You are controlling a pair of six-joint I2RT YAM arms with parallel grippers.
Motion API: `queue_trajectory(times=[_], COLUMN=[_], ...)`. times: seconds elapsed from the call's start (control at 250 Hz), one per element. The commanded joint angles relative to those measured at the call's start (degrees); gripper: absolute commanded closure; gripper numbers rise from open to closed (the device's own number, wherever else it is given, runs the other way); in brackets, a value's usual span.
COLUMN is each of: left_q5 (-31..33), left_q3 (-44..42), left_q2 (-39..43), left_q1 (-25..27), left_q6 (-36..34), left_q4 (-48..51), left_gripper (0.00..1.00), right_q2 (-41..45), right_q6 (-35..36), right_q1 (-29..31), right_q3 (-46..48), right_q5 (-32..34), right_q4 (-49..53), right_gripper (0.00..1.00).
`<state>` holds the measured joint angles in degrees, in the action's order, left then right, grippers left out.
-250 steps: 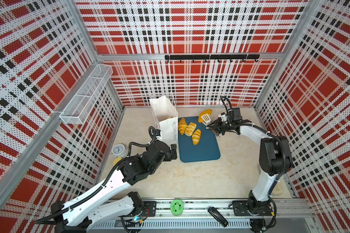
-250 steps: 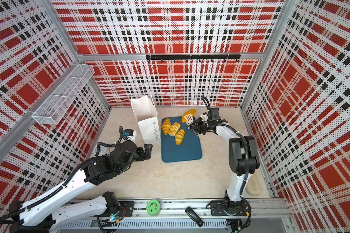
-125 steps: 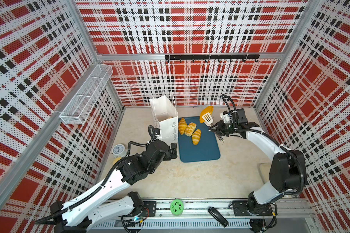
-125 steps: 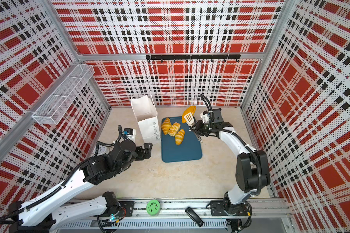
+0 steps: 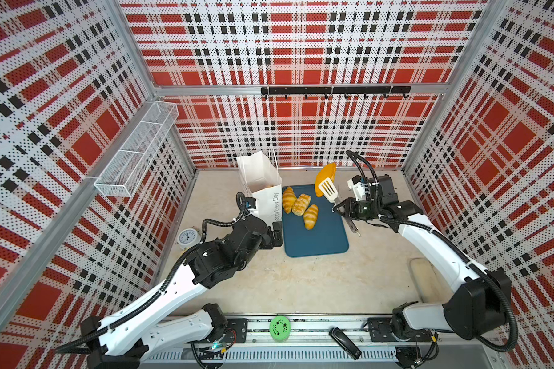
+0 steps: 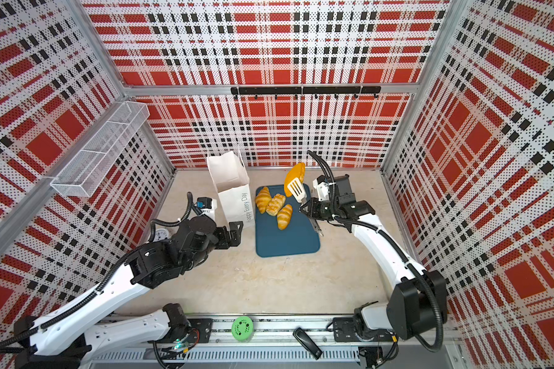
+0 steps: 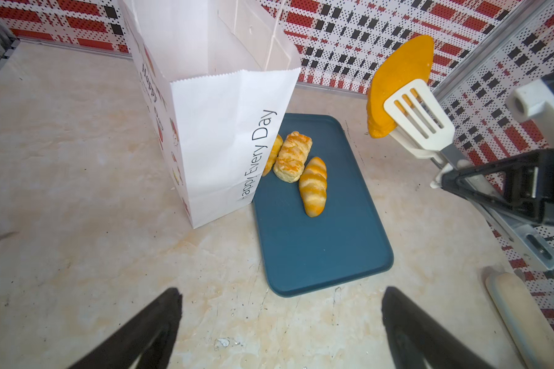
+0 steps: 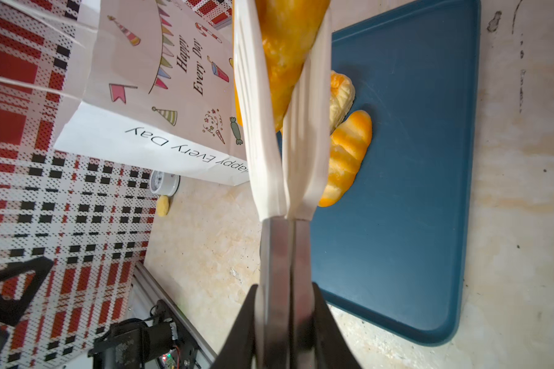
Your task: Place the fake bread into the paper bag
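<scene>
The white paper bag [image 5: 263, 188] [image 6: 231, 191] [image 7: 224, 127] [image 8: 160, 96] stands open beside the dark-teal tray [image 5: 320, 239] [image 6: 288, 239] [image 7: 317, 249]. A croissant [image 5: 288, 199], a flaky pastry [image 5: 301, 204] and a striped loaf [image 5: 311, 216] [image 7: 314, 187] [image 8: 343, 159] lie on the tray's far end. My right gripper [image 5: 341, 209] [image 6: 305, 208] [image 8: 283, 287] is shut on white slotted tongs [image 5: 328, 190] [image 7: 419, 118] [image 8: 275, 242]. The tongs pinch an orange-yellow piece of fake bread [image 5: 325, 174] [image 6: 295, 174] [image 7: 397, 70] [image 8: 288, 41] in the air above the tray's far right corner. My left gripper [image 5: 277, 233] [image 6: 235, 234] [image 7: 281, 290] is open and empty, held up beside the bag.
A small white clock [image 5: 187, 238] sits left of my left arm, with a small yellow lump [image 8: 163, 206] beside it. A pale rounded bar [image 5: 424, 281] [image 7: 518, 316] lies at the right. A wire-mesh basket [image 5: 135, 156] hangs on the left wall. A green disc [image 5: 279, 327] rests on the front rail.
The right arm has swung its elbow outward and raised the tongs, so the held bread sits higher over the tray's far corner. The left arm has risen slightly.
</scene>
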<state>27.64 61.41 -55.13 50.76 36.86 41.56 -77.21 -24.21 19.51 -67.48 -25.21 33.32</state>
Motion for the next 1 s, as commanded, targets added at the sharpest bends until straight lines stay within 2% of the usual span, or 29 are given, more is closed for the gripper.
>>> queue_trajectory(times=[0.0,0.164,0.552,0.744,0.992], left_q5=[0.10,-1.79,-5.31,-4.87,-5.64], left_q3=[1.79,2.16,4.70,6.35,7.59], left_q2=[-0.08,0.05,-0.37,-0.52,0.55], left_q1=[-1.05,-2.63,-7.16,-7.97,-11.73], left_q6=[-0.83,-1.08,-2.38,-2.85,-3.80], left_q4=[-0.65,-1.04,-0.38,0.75,2.32], left_gripper=[0.01,0.01,0.01,0.01,0.01], right_q2=[3.23,5.18,6.70,5.76,3.23], right_q6=[5.16,7.05,12.80,14.80,18.87], right_q1=[1.92,4.14,13.82,16.47,22.34], right_q3=[-1.89,-2.82,-8.15,-11.10,-17.43], right_q5=[4.54,6.49,16.85,19.46,24.28], right_q4=[0.11,0.30,4.46,4.76,6.26], right_gripper=[0.78,0.77,0.77,0.77,0.76])
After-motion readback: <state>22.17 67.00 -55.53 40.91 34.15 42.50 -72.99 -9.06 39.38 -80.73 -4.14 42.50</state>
